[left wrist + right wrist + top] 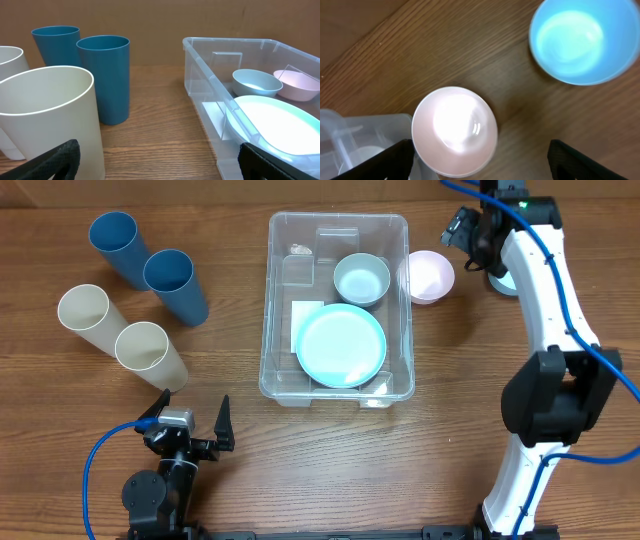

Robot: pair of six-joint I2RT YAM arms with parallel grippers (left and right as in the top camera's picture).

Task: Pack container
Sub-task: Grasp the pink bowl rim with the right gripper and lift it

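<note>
The clear container (267, 330) stands mid-table and holds a light blue plate (341, 345) and a pale blue bowl (361, 278). A pink bowl (428, 276) sits on the table just outside its right wall. My right gripper (458, 232) is open and empty, hovering by the pink bowl; in the right wrist view the gripper (480, 167) is over the pink bowl (455, 131). My left gripper (190, 412) is open and empty near the front left. In the left wrist view it (160, 167) faces the container (200, 60) and the plate (280, 122).
Two blue cups (175, 285) (118, 245) and two cream cups (150, 355) (88, 318) lie left of the container. The nearest cream cup (50, 115) is close to my left finger. A blue bowl (577, 40) sits on the table right of the pink bowl.
</note>
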